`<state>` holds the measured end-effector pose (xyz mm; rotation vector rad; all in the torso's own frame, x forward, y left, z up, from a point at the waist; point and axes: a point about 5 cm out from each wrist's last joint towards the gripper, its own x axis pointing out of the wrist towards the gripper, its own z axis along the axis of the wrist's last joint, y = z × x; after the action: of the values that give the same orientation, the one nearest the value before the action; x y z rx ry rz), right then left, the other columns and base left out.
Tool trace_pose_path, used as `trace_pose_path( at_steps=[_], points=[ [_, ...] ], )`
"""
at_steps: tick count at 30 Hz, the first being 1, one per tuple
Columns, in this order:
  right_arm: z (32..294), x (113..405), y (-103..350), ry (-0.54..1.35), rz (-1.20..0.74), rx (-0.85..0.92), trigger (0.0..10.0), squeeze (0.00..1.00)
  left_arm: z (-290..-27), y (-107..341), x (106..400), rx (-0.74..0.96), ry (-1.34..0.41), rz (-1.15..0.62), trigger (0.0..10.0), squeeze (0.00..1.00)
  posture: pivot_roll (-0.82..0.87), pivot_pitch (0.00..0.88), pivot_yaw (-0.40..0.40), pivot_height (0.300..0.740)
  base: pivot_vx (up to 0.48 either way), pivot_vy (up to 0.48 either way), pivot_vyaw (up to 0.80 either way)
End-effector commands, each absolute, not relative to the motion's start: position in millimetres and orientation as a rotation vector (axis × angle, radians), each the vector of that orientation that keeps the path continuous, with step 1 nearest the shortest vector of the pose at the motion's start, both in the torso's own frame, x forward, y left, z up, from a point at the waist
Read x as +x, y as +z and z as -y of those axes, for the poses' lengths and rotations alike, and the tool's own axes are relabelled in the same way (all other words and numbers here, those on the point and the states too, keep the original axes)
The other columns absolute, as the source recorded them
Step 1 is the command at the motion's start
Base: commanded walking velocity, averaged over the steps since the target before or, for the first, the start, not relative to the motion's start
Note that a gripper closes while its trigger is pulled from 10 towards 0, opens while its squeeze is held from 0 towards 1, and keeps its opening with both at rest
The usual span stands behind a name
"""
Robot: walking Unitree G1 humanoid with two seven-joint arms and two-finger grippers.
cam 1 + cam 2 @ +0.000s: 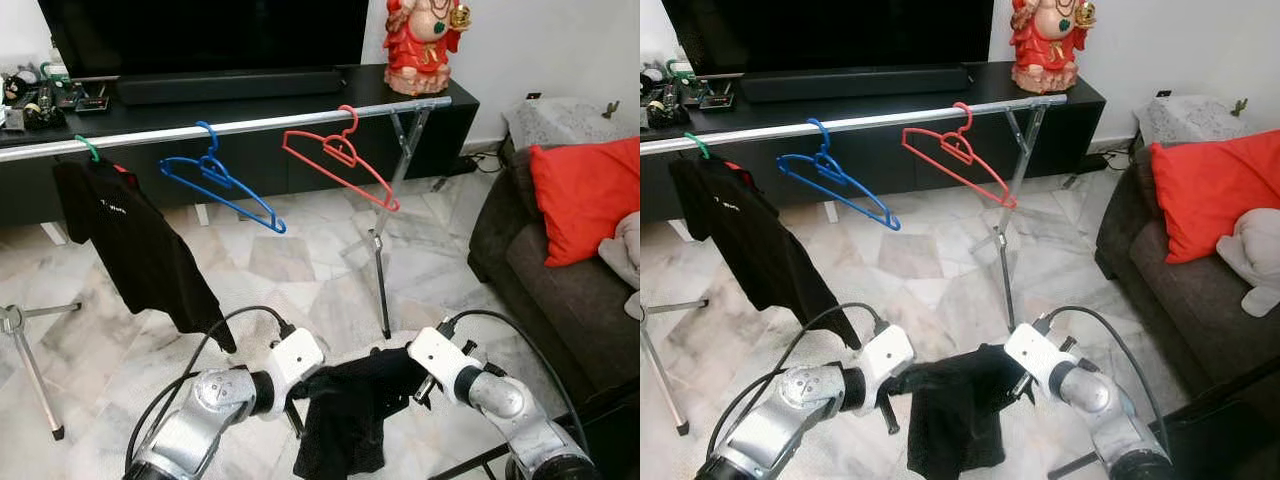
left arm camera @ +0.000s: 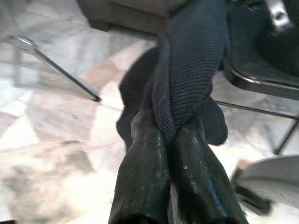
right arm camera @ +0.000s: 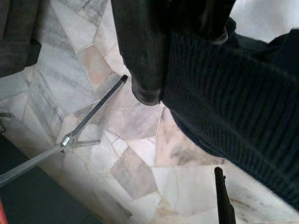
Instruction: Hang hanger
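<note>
Lower centre of frame: left gripper and right gripper each clamped on an end of a black garment, stretched between them above the floor. Red hanger hangs on the rail, upper centre, beside the blue hanger.

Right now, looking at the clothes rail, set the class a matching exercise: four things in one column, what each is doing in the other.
Things:
1. blue hanger
2. green hanger
3. black garment
4. red cushion

States:
A. leans on the sofa
B. held between both grippers
C. carries a black T-shirt on the rail
D. hangs bare on the rail

Pairs: 1-D, 2-C, 3-B, 4-A
</note>
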<state>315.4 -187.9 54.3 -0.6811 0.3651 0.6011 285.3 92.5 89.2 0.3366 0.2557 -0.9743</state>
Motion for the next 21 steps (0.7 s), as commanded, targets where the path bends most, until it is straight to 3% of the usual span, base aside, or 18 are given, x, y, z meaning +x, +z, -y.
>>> trace_pose_path(
  at_steps=[1, 2, 7, 14, 16, 19, 20, 21],
  points=[
    [196, 318, 60, 0.566, -0.363, -0.691, 0.0, 0.0, -99, 91, 290, 0.329, -0.931, -0.237, 10.0, 0.0, -0.08, 0.137, -0.041, 0.74, 0.0, 0.0, 0.0],
    [195, 318, 59, 0.556, -0.362, -0.685, 0.0, 0.0, -100, 90, 289, 0.307, -0.937, -0.246, 10.0, 1.0, -0.08, 0.139, -0.042, 0.74, 0.0, 0.0, 0.0],
    [194, 315, 51, 0.511, -0.394, -0.656, 0.0, 0.0, -117, 70, 284, 0.397, -0.928, -0.336, 10.0, 1.0, -0.07, 0.14, -0.041, 0.74, 0.0, 0.0, 0.0],
    [197, 311, 42, 0.439, -0.434, -0.584, 0.0, 0.0, -129, 54, 269, 0.325, -0.966, -0.42, 10.0, 1.0, -0.06, 0.149, -0.041, 0.74, 0.0, 0.0, 0.0],
    [200, 312, 41, 0.386, -0.443, -0.541, 0.0, 0.0, -136, 50, 273, 0.356, -0.884, -0.414, 10.0, 1.0, -0.06, 0.15, -0.041, 0.74, 0.0, 0.0, 0.0],
    [207, 316, 44, 0.202, -0.434, -0.363, 0.0, 0.0, -156, 36, 286, 0.345, -0.589, -0.414, 10.0, 1.0, -0.06, 0.147, -0.034, 0.74, 0.0, 0.0, 0.0],
    [211, 317, 46, 0.092, -0.416, -0.243, 0.0, 0.0, -169, 28, 290, 0.294, -0.411, -0.434, 10.0, 0.77, -0.06, 0.146, -0.034, 0.74, 0.0, 0.0, 0.0],
    [212, 318, 46, 0.059, -0.41, -0.205, 0.0, 0.0, -173, 24, 290, 0.261, -0.356, -0.446, 10.0, 0.77, -0.06, 0.146, -0.034, 0.74, 0.0, 0.0, 0.0]
  ],
)
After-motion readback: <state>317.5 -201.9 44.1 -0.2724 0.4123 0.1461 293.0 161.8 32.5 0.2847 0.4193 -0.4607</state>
